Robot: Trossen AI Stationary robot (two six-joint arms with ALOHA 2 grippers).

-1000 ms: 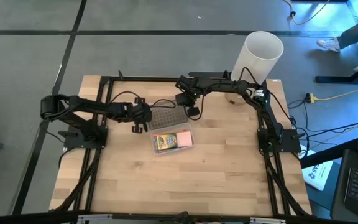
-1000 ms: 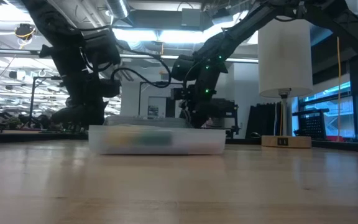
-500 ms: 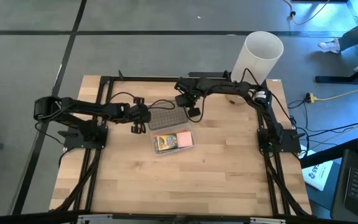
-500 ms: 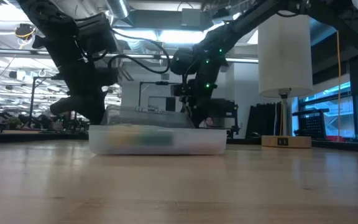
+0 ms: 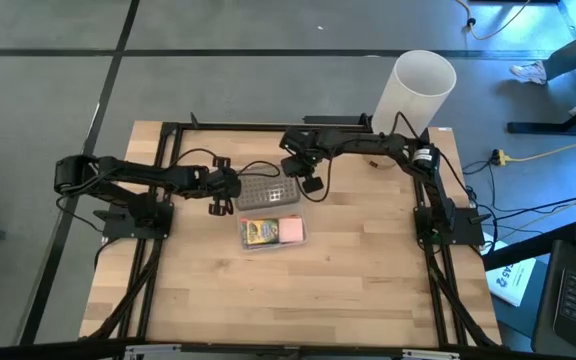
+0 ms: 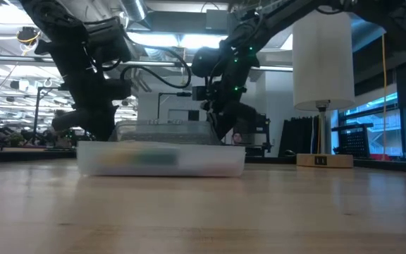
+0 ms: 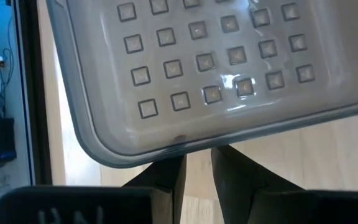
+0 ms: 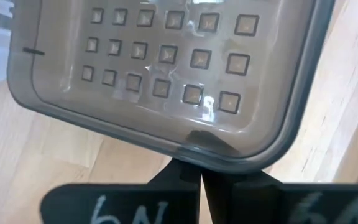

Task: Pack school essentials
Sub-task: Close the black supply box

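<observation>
Left gripper (image 5: 222, 192) — fingers pinched on the short edge of the grey dotted lid (image 5: 268, 192), arm reaching level across the table from the left. Right gripper (image 5: 306, 176) — fingers shut tight on the lid's opposite edge, arm stretched in from the right, wrist bent down. Lid held between both, raised over the wooden table (image 5: 368, 280). Clear plastic case (image 5: 271, 231) — on the table just in front of the lid, open, holding the green-and-yellow crayon box (image 5: 259, 232) beside the pink square pad (image 5: 289, 231). Tall white cylinder (image 5: 415, 90) — far right corner, well apart.
</observation>
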